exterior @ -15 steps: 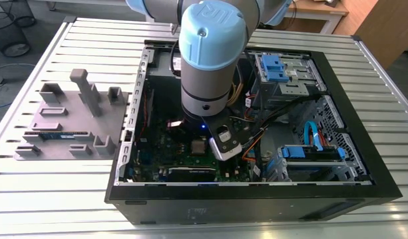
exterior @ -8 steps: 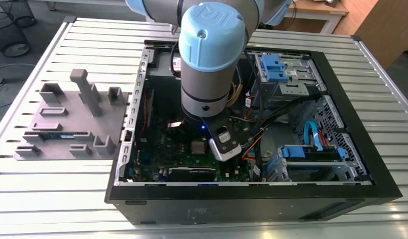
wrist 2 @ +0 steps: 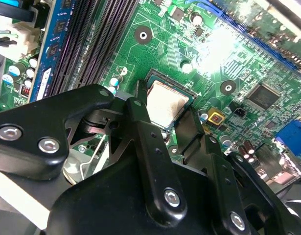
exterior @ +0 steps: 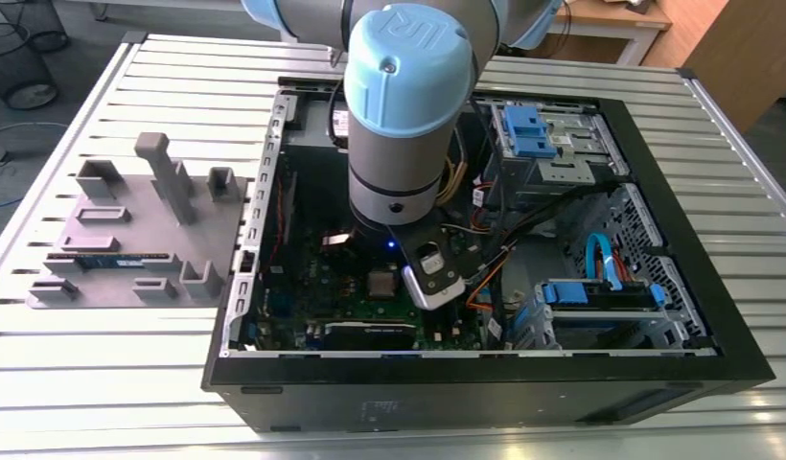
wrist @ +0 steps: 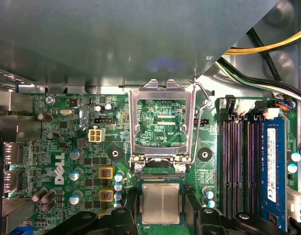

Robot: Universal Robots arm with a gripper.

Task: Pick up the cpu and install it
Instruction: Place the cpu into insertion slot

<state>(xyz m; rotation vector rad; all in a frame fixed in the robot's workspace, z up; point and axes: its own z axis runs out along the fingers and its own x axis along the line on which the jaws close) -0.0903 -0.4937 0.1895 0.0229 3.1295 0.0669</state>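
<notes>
Install step, seating phase: my pincer (wrist 2: 166, 115) was closed down narrow onto two opposite edges of the cpu (wrist: 160, 203), which sat inside the socket (wrist: 160, 177) on the motherboard (wrist: 62, 161), load plate (wrist: 162, 87) flipped up beside it. Judged it flat and down. Next move called for zero sideways drag on the chip and pins

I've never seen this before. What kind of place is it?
Probably a robotics lab: a robot arm reaches into an open computer case on a slatted metal table, a grey parts fixture beside it.
</notes>
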